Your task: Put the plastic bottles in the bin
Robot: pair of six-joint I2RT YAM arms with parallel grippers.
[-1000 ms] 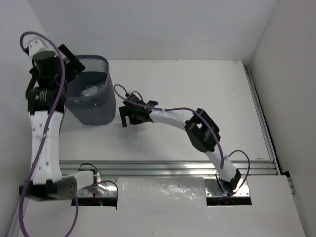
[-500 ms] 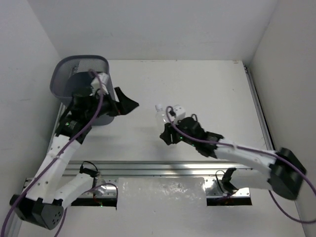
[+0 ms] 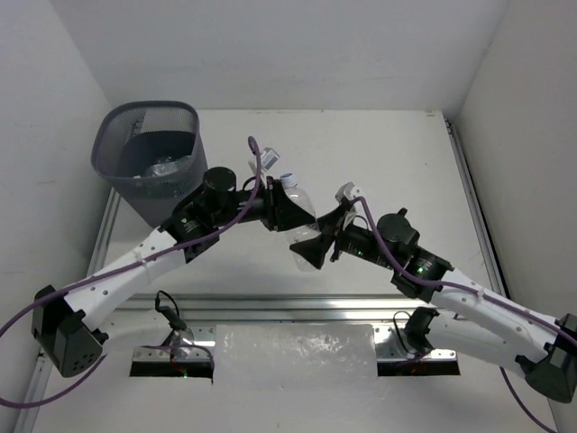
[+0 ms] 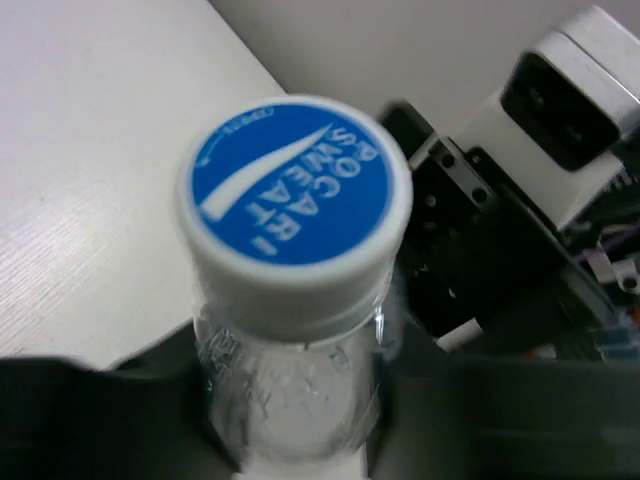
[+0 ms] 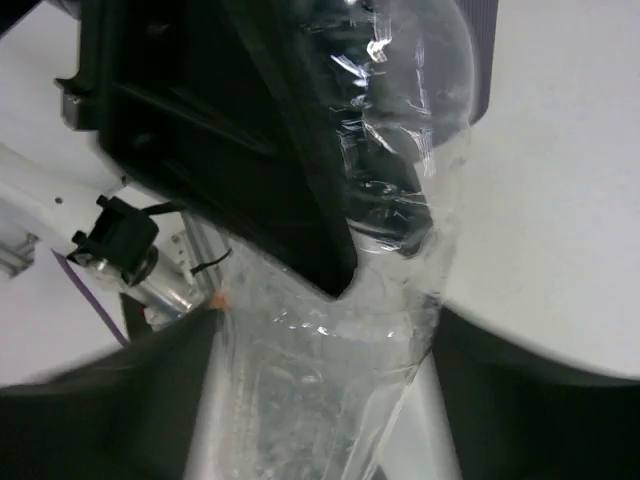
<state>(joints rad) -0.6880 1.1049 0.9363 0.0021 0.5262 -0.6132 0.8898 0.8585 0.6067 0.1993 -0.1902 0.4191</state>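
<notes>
The task looks well advanced but not finished; the bin [image 3: 115, 135] stands at the far left corner of the worktop [image 3: 388, 162], and at least a couple of clear bottles [image 3: 168, 167] already lie inside it, though the mesh and shadow hide how many; one bottle [image 3: 298, 202], clear with a blue-topped white cap [image 4: 295, 190], is outside, near the middle of the worktop and well apart from the bin; no other bottle shows on the worktop in the overhead view, so this may be the last one; the left hand [image 3: 281, 209] is pinching that bottle just below the cap, its fingers pressed to either side of the neck in its wrist view; the right hand [image 3: 315, 245] is clamped on the same bottle lower down, the crinkled body filling the gap between its fingers; the two hands meet at the bottle, which reads as a pass from one to the other; what is left, judging by this, is for one hand to let go and the other to carry the bottle over the rim and drop it.
</notes>
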